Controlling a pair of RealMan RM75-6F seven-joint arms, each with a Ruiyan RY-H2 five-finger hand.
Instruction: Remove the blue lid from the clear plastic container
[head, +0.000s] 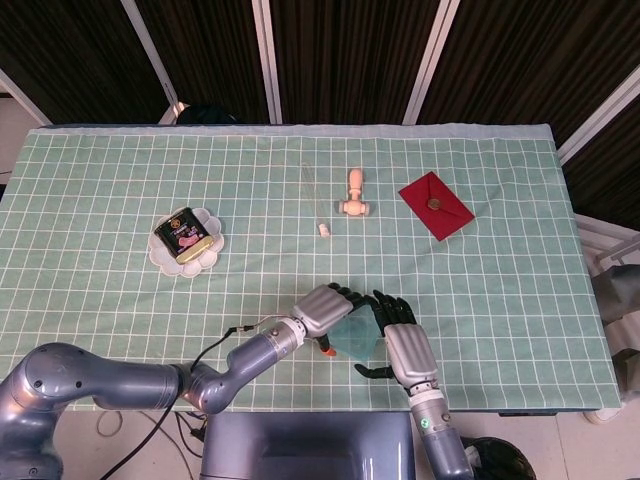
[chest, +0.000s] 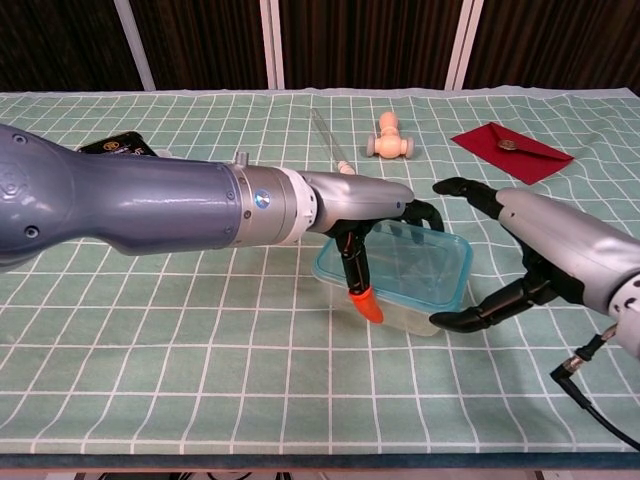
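Lying lengthwise between both hands, the clear plastic container (chest: 395, 285) with its blue lid (chest: 400, 262) is being grasped by the left hand (chest: 375, 205); the right hand (chest: 520, 255) is hovering released alongside, open cloth stretching beyond.

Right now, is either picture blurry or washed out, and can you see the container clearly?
Head view: sharp, evenly lit, no glare, but the clear container is small and half hidden by the left hand and right hand. Chest view: the container and its blue lid show crisply; the near left forearm bulges large and carries soft highlights.
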